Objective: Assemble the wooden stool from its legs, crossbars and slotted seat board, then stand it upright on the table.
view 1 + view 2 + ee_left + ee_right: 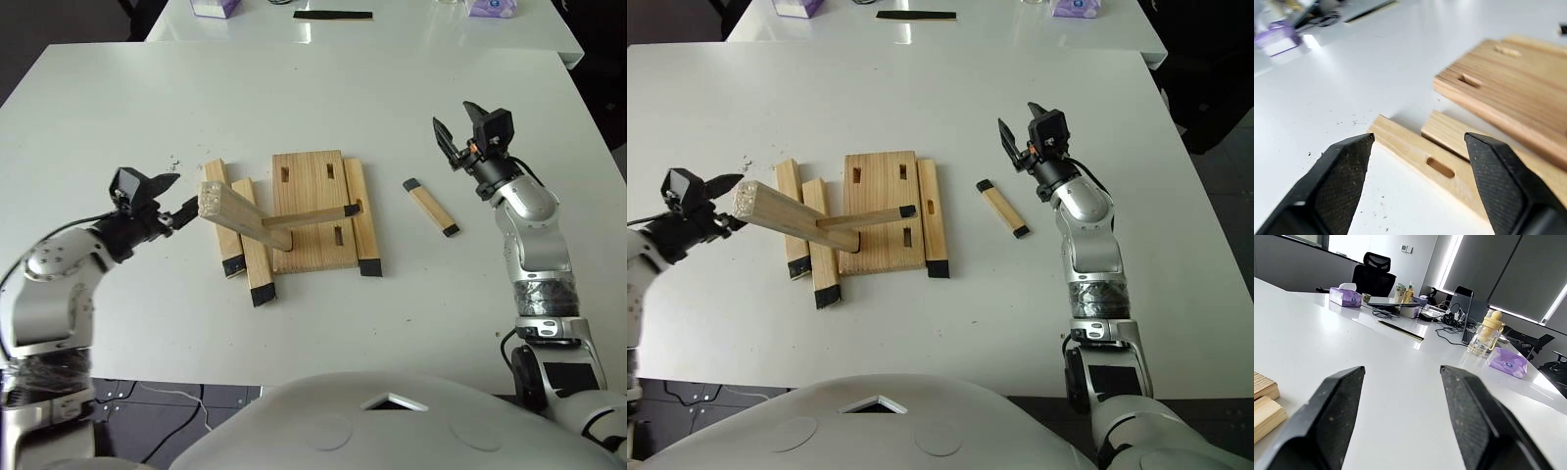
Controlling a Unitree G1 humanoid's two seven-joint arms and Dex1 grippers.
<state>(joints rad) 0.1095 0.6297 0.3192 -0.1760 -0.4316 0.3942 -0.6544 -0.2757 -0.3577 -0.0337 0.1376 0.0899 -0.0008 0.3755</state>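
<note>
Where the head camera looks down over the white worktop (pixel 323 88), the slotted seat board (pixel 312 186) lies flat at centre. One thick raised leg (pixel 238 213) comes up tilted from the board's 7 o'clock corner, its pale top end toward 9 o'clock. A thin crossbar (pixel 313 216) runs from it toward 3 o'clock, over the board. An outer leg (pixel 230 250) and an inner leg (pixel 257 269) lie flat side by side at the board's 9 o'clock edge. A fourth leg (pixel 365 235) lies along the 3 o'clock edge. A short crossbar (pixel 429 207) with black ends lies apart at 3 o'clock.

The left hand (pixel 183 193) is at the raised leg's top end, fingers spread; contact with the wood cannot be told. The right hand (pixel 453 117) is above the worktop at 2 o'clock of the board, open and holding nothing.

Left wrist view: black fingers (pixel 1344 181) are wide apart. Beyond them are a flat leg with a slot, its neighbour, and the board.

Right wrist view: the fingers (pixel 1334 416) are apart with white worktop beyond. A purple tissue box (pixel 1346 297) sits on a far table.
</note>
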